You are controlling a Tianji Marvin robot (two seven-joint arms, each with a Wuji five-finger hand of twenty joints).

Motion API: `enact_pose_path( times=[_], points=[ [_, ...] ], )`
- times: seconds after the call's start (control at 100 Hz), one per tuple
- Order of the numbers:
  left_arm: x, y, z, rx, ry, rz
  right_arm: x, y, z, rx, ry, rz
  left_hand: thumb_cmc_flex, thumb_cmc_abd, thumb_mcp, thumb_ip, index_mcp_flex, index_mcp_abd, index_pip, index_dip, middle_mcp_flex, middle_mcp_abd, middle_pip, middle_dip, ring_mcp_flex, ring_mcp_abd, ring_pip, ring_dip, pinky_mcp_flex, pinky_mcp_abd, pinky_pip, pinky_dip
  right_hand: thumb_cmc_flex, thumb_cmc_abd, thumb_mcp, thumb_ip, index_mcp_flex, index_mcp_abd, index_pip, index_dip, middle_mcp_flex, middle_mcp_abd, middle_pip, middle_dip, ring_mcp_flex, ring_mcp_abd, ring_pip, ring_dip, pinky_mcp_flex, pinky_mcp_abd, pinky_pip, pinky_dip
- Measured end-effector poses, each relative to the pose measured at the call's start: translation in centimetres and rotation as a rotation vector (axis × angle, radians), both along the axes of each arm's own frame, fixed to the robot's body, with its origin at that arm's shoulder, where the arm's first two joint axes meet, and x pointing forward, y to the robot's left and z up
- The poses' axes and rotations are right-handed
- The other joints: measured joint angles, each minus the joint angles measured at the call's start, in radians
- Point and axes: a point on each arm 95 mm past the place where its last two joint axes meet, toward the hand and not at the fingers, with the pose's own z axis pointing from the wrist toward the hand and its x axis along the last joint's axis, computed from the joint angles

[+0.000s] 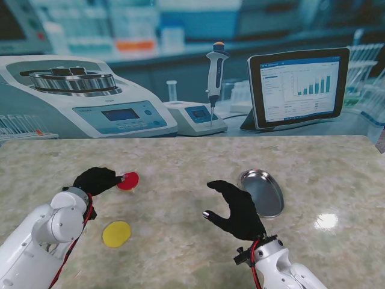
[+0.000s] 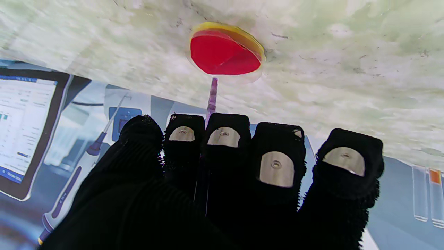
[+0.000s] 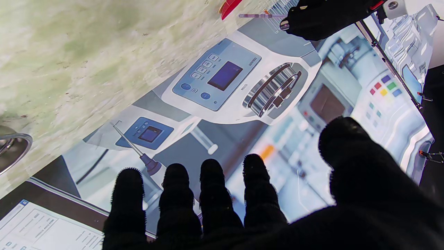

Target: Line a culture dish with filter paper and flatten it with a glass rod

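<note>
A small round culture dish holds a red filter paper (image 1: pixel 127 180) (image 2: pixel 224 53), with a yellow edge showing under the red. My left hand (image 1: pixel 96 179) (image 2: pixel 222 180) is shut on a thin glass rod (image 2: pixel 212 95). The rod sticks out between the fingers and its tip is just off the red paper, not touching it. In the right wrist view the rod (image 3: pixel 256 15) and the left hand (image 3: pixel 319 15) show at the edge. My right hand (image 1: pixel 237 208) (image 3: pixel 242 208) hovers open, fingers spread, holding nothing, just left of a shiny metal dish (image 1: pixel 263 192).
A yellow disc (image 1: pixel 116 233) lies flat on the marble table (image 1: pixel 180 156), nearer to me than the red paper. The metal dish rim (image 3: pixel 12 149) also shows in the right wrist view. A printed lab backdrop (image 1: pixel 192 78) stands along the table's far edge.
</note>
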Motion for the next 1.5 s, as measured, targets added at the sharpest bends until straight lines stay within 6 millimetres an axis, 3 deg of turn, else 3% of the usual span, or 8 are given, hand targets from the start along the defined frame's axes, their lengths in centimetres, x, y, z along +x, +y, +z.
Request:
enact_pose_path(
  times=[0.35,0.98,1.5],
  points=[
    [-0.6,-0.4,-0.7,0.049,0.055,0.013,0.0,0.1,0.0,0.003,-0.002,0.000,-0.012,0.000,0.008,0.000,0.000,0.000,0.000,0.000,0.001,-0.001,0.001,-0.001,0.010,-0.002,0.004,-0.013,0.013,0.000,0.018,-0.021,0.000,0.000,0.000,0.000,0.000,0.000,0.000,0.000,0.000,0.000,0.000,0.000,0.000,0.000,0.000,0.000,0.000,-0.001,0.006,0.000],
    [0.5,0.8,-1.7,0.108,0.082,0.080,0.0,0.1,0.0,0.003,-0.002,-0.003,-0.012,0.000,0.008,0.000,0.000,-0.016,0.010,0.000,0.001,-0.012,0.001,-0.002,0.010,-0.012,0.005,-0.023,0.013,0.000,0.026,-0.035,0.000,0.000,0.000,0.000,0.000,0.001,0.000,0.000,0.000,0.000,0.000,0.000,0.000,-0.002,0.000,0.000,0.001,-0.009,0.007,-0.001],
    [-1.1,0.1,-0.1,0.038,0.026,0.020,0.0,0.0,0.1,0.002,-0.001,-0.006,-0.012,0.000,0.008,0.000,0.000,-0.016,0.010,0.000,0.001,-0.014,0.003,-0.002,0.010,-0.013,0.005,-0.023,0.013,0.000,0.026,-0.036,0.000,0.000,0.000,0.000,0.000,0.001,0.000,0.000,0.000,0.000,0.000,0.000,0.000,-0.003,0.000,0.000,0.001,-0.009,0.007,-0.001]
  ],
)
